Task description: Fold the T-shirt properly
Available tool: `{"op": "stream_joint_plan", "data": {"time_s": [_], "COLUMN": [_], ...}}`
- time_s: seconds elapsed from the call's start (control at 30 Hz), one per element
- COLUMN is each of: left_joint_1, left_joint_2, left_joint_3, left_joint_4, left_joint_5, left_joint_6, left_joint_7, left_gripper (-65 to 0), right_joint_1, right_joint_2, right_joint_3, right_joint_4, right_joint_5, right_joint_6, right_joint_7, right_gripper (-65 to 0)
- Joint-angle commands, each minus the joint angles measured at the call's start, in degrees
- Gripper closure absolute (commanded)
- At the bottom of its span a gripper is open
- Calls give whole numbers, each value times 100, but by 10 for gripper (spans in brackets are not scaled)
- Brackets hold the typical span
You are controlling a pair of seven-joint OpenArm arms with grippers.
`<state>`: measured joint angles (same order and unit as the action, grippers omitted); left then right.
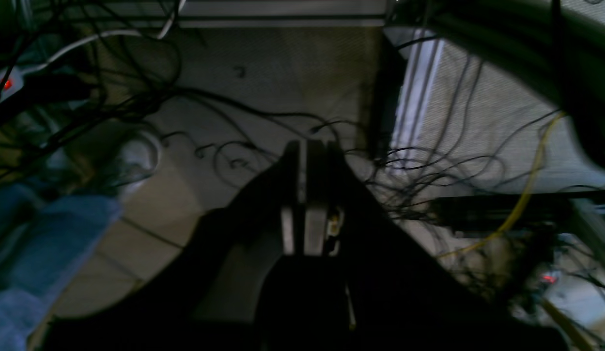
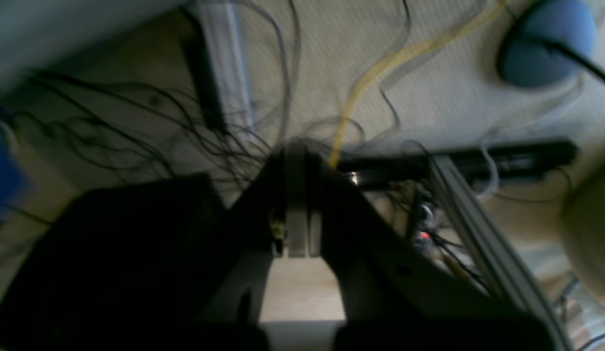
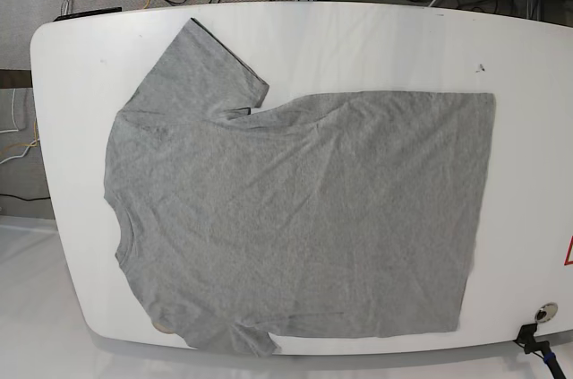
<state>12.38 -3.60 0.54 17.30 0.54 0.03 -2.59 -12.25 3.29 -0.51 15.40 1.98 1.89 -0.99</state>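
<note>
The grey T-shirt (image 3: 295, 218) lies spread flat on the white table (image 3: 376, 38) in the base view. Its neck end points left and its hem runs down the right side. One sleeve reaches up-left and the other hangs at the table's front edge. My left gripper shows at the top edge of the base view. In the left wrist view my left gripper (image 1: 307, 144) is shut with nothing between its fingers, over a floor with cables. My right gripper (image 2: 297, 146) is likewise shut and empty in the right wrist view. The T-shirt is out of both wrist views.
Tangled black cables and a yellow cable (image 1: 526, 195) cover the carpeted floor. A power strip with a red light (image 1: 7, 84) and blue fabric (image 1: 39, 253) sit at left. A blue round object (image 2: 551, 44) lies on the floor. A small clamp (image 3: 537, 339) sits at the table's front right.
</note>
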Motion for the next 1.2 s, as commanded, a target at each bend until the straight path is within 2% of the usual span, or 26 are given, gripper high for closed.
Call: {"op": "stream_joint_plan", "data": {"time_s": [0.0, 0.1, 0.13, 0.43, 0.57, 0.73, 0.93, 1.17], "left_joint_1": [406, 995, 974, 2547, 3263, 4014, 4611, 4732], "left_joint_2": [-73, -166, -176, -364, -435, -433, -410, -401], "left_joint_3": [-1, 7, 14, -34, -88, -414, -840, -989], "left_joint_4": [620, 1533, 1481, 3882, 5236, 7003, 9062, 10682], "left_joint_5": [-30, -87, -160, -398, -518, -644, -592, -496], "left_joint_6": [-49, -87, -124, -239, -261, -288, -324, -360], "left_joint_7": [-114, -110, -122, 139, 257, 660, 1342, 1955], "left_gripper": [0, 0, 0, 0, 0, 0, 0, 0], "right_joint_1": [-559, -1124, -961, -2665, -3408, -4200, -4787, -4945], "right_joint_2": [193, 329, 272, 600, 816, 1183, 1481, 1423], "right_joint_3": [-32, -38, -45, -55, -43, 87, 783, 1726], "right_joint_4": [782, 1747, 1367, 3695, 4912, 6434, 8150, 9778], "right_joint_5": [185, 289, 199, 338, 647, 1268, 1595, 1832], "right_joint_6": [45, 57, 114, 187, 224, 315, 396, 503], "right_joint_7": [131, 168, 381, 226, 171, 28, -250, -449], "right_gripper": [0, 0, 0, 0, 0, 0, 0, 0]}}
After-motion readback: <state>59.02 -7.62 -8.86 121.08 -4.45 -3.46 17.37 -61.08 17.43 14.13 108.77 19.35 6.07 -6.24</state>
